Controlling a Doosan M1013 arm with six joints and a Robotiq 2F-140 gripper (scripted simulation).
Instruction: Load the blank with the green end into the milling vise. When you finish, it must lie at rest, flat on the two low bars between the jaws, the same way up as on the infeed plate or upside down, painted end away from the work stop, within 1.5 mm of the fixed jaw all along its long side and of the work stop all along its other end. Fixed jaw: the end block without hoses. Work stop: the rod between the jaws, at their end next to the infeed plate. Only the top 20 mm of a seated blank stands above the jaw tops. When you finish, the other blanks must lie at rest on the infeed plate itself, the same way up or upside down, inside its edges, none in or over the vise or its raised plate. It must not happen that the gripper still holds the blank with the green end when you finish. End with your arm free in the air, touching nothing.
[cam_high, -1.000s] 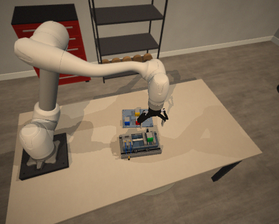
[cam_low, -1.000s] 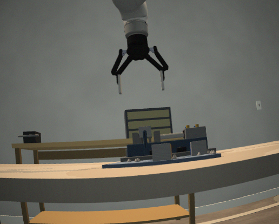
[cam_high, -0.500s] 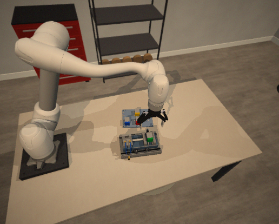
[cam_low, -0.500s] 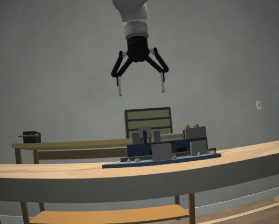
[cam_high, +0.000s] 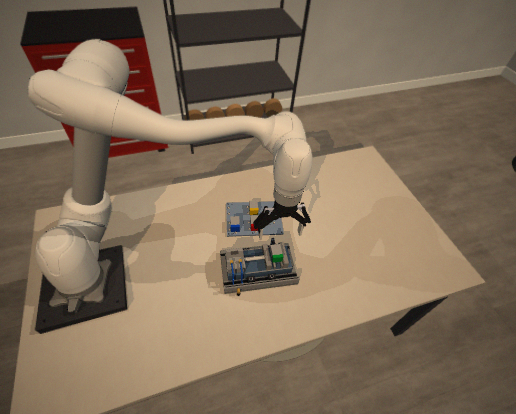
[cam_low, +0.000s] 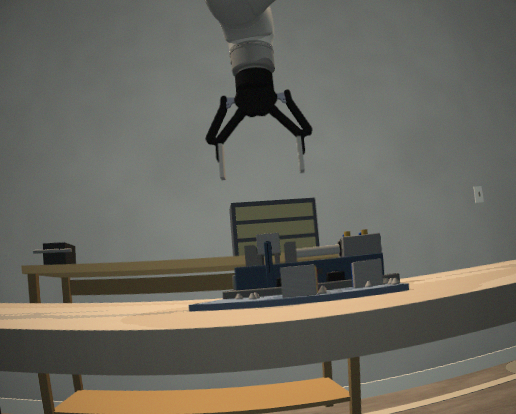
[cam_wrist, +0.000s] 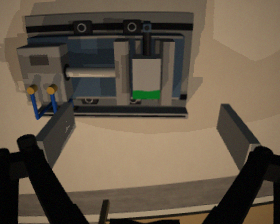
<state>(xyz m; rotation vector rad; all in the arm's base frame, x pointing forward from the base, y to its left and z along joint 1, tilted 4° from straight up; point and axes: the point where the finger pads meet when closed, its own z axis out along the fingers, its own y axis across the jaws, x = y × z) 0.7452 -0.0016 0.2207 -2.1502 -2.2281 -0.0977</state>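
Observation:
The green-ended blank (cam_high: 276, 255) (cam_low: 274, 241) (cam_wrist: 146, 75) stands between the jaws, its top above them. Its green end points away from the work stop (cam_low: 268, 257) (cam_wrist: 146, 44), its other end is at the stop. In the wrist view it lies close along the fixed jaw (cam_wrist: 168, 75), with a narrow dark gap to the moving jaw (cam_wrist: 121, 75). Exact gaps and the bars under it cannot be made out. My gripper (cam_high: 280, 233) (cam_low: 262, 175) (cam_wrist: 146, 115) is open and empty, high above the vise and infeed plate, clear of the blank.
The infeed plate (cam_high: 231, 212) (cam_low: 205, 306) carries blue-ended (cam_high: 235, 228), yellow-ended (cam_high: 254, 211) and red-ended (cam_high: 253, 227) blanks; the arm partly hides it. The vise's hose block (cam_wrist: 45, 65) with blue hoses is at the other end. The raised plate (cam_high: 262, 286) edges the vise.

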